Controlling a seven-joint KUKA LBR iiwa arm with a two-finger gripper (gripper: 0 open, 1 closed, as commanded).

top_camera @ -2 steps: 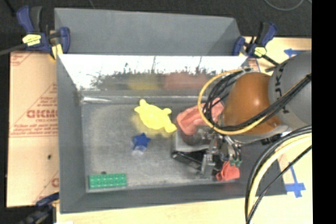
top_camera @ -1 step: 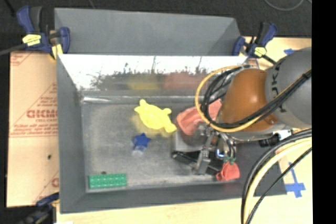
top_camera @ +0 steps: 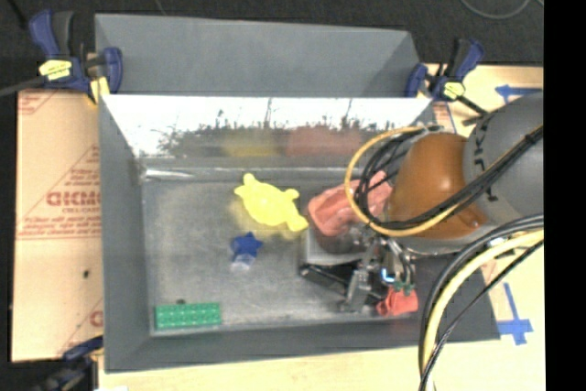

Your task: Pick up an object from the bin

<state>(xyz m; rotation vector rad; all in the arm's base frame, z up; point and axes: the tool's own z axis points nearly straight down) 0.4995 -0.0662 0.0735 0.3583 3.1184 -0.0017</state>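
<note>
My gripper [top_camera: 364, 281] is low in the bin's front right part, under the orange wrist cover. A pink-red soft lump [top_camera: 328, 210] lies just behind it, partly hidden by the cover. A small red thing [top_camera: 401, 301] sits right beside the gripper, against the bin's front right corner. A dark flat piece [top_camera: 320, 271] juts out to the left at the gripper's level; I cannot tell whether it is a loose thing or part of the gripper.
A yellow toy figure [top_camera: 268, 204] lies mid-bin, with a small blue star-shaped piece [top_camera: 244, 245] in front of it. A green studded plate [top_camera: 188, 316] lies at the front left corner. The arm and its cables cover the bin's right side.
</note>
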